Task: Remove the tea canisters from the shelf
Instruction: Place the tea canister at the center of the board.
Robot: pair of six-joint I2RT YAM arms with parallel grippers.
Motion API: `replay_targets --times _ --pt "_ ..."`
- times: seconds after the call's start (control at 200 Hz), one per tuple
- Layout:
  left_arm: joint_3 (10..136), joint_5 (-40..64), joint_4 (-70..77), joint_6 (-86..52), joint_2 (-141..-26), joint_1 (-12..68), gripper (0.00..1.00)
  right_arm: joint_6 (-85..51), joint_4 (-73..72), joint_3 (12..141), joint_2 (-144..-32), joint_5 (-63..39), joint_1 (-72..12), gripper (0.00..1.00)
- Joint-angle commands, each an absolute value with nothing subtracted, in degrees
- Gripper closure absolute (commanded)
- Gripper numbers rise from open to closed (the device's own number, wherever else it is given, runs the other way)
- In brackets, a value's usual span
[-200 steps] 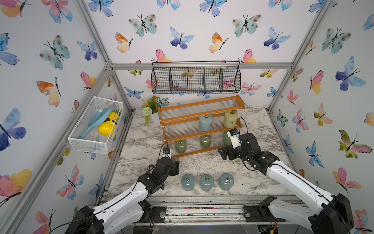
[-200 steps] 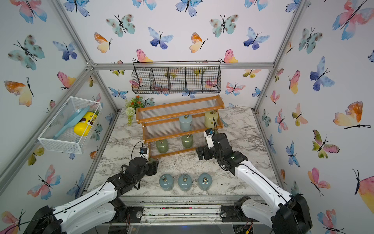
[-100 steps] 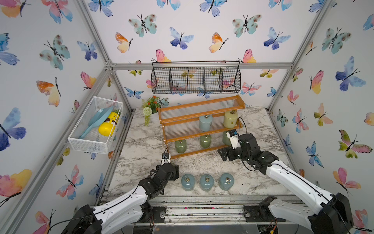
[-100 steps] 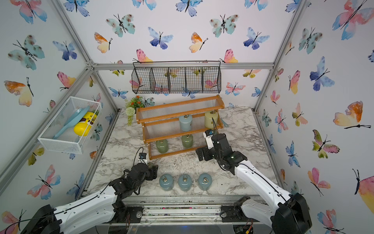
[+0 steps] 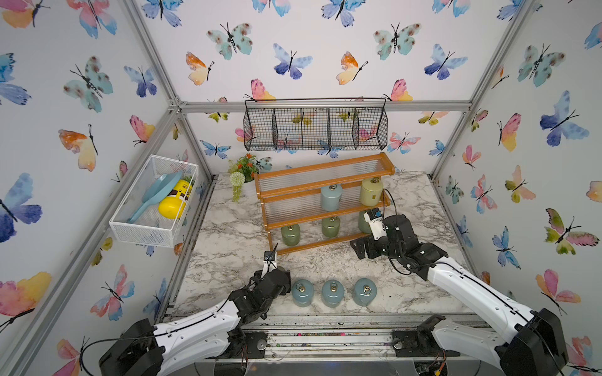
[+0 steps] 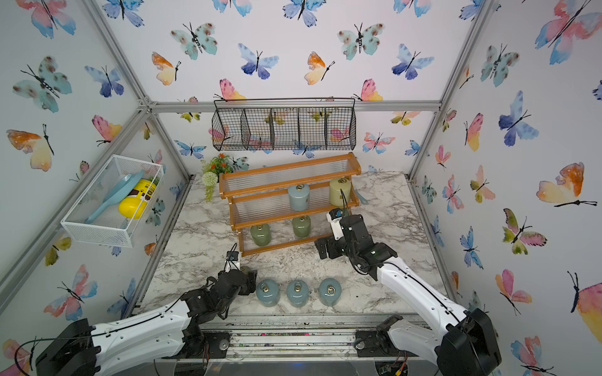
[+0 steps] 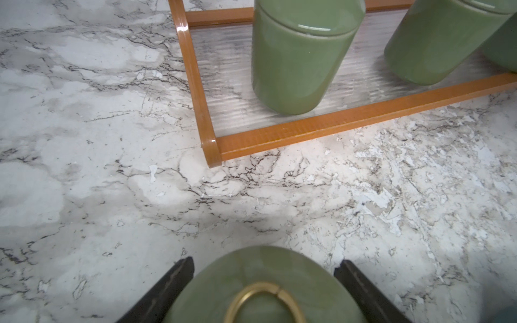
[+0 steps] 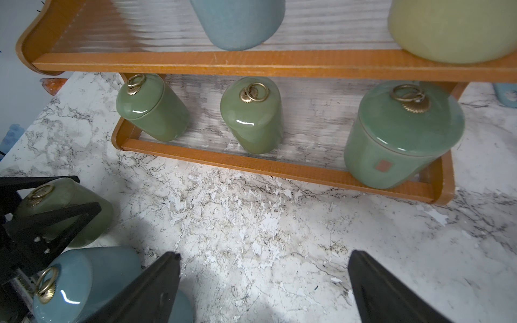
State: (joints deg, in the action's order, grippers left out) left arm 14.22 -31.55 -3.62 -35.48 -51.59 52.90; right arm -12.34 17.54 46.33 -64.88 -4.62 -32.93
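Marble table (image 5: 228, 234), left pincer (image 7: 264, 264) low, clasping green canister (image 7: 251, 282), right pincer (image 8: 264, 254) agape

A green canister (image 7: 260, 276), topped by a brass ring pull (image 7: 263, 302), is clasped between the black fingers (image 7: 179, 276) of the left gripper (image 7: 264, 264). Beyond it, bare marble tabletop (image 7: 112, 139) is seen up to the corner of the shelf (image 7: 335, 123). On its ribbed clear panel (image 7: 229, 112) a nearer shelved canister (image 7: 299, 56) and a farther shelved canister (image 7: 442, 42), both green, are stood side by side.
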Motion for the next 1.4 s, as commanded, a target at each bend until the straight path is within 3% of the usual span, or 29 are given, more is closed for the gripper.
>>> replay_targets --times 0.0,0.806,1.397 --pt "14.6 -35.8 -3.9 -38.5 -50.2 54.1 0.31 -11.6 18.0 46.6 -64.7 -5.2 -32.7 0.0" --pt "13.9 -42.8 -15.7 -53.4 -51.1 63.7 0.29 -11.8 17.6 45.8 -65.3 -5.8 -32.6 0.0" --pt "12.5 -40.9 -16.5 -51.5 -44.8 64.1 0.23 -11.9 16.8 45.8 -66.6 -6.8 -32.7 0.0"
